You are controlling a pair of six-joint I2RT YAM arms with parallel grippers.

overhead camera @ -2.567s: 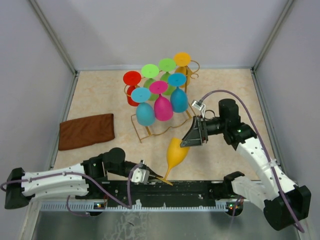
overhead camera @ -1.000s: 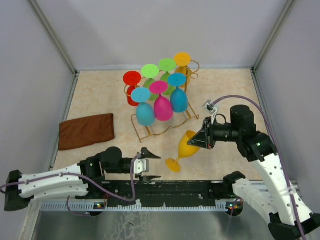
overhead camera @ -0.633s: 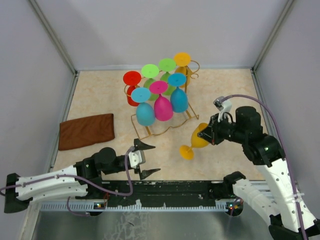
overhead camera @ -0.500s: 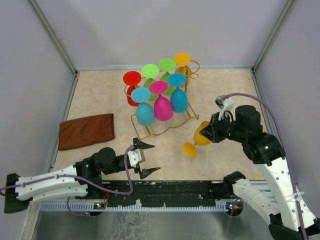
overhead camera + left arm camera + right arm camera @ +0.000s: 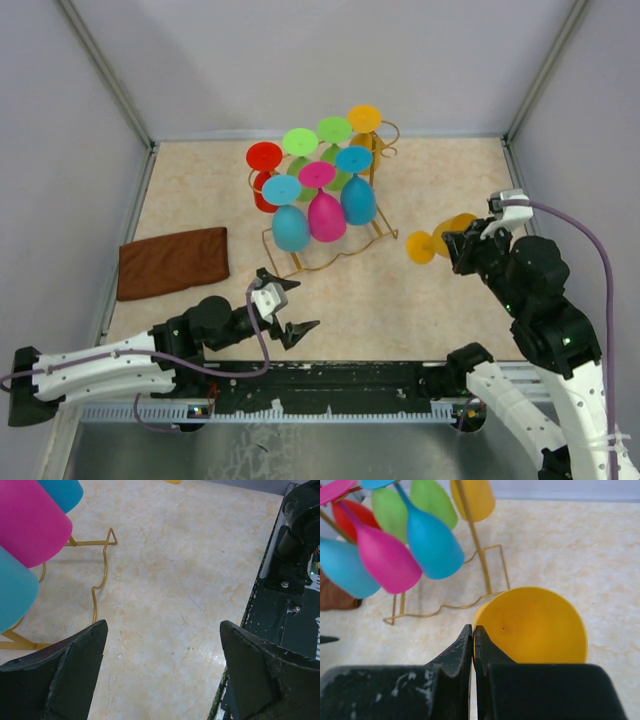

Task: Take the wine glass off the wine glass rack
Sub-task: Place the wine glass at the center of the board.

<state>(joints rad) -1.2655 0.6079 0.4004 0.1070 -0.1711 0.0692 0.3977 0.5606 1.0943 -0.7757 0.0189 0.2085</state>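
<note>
Pale beige table [image 5: 200, 190] with a marbled pattern, enclosed by grey walls at the left, back and right. Toward the back, around the middle, a gold wire wine glass rack [image 5: 481, 562], upright, its wavy base frame flat on the surface. Well apart from it, near the left wall, a brown cloth [image 5: 172, 262], spread out and slightly rumpled. Along the near edge, a long black mounting rail [image 5: 350, 380].

Cloth [image 5: 172, 262] left of rack [image 5: 479, 556] — glass [image 5: 456, 227] right
</note>
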